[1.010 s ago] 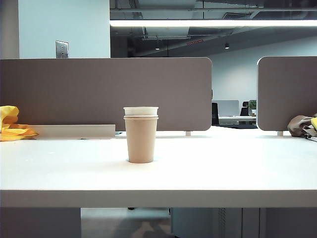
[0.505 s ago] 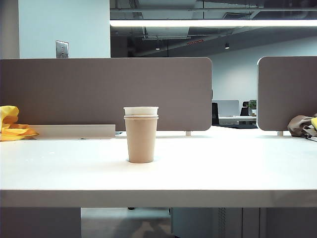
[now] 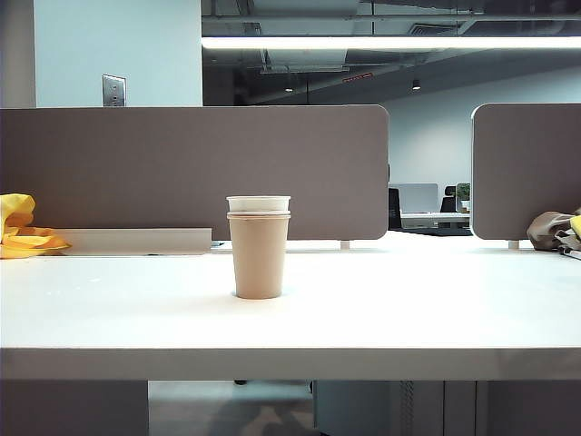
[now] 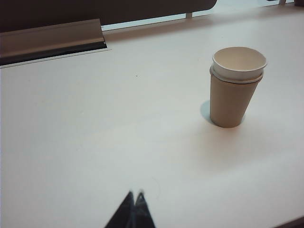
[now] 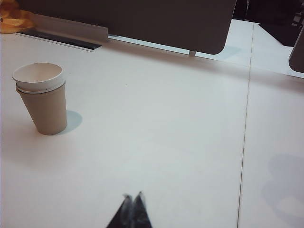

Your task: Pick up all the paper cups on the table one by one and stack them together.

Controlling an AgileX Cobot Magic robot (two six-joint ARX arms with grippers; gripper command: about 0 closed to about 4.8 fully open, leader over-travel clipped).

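The paper cups stand stacked upright in the middle of the white table (image 3: pixel 436 309): a tan cup (image 3: pixel 259 254) outside, with a white rim (image 3: pixel 259 203) poking out of its top. The same stack shows in the left wrist view as the tan cup (image 4: pixel 230 102) with a white cup (image 4: pixel 239 62) nested inside, and in the right wrist view as the stack (image 5: pixel 45 104). My left gripper (image 4: pixel 135 194) is shut and empty, well away from the stack. My right gripper (image 5: pixel 133 195) is also shut and empty, far from the cups. Neither arm appears in the exterior view.
Grey-brown partition panels (image 3: pixel 195 168) stand along the table's far edge, with a cable tray (image 3: pixel 136 241) at their foot. A yellow cloth (image 3: pixel 23 232) lies at the far left and a bundle (image 3: pixel 556 230) at the far right. A seam (image 5: pixel 244 142) crosses the tabletop.
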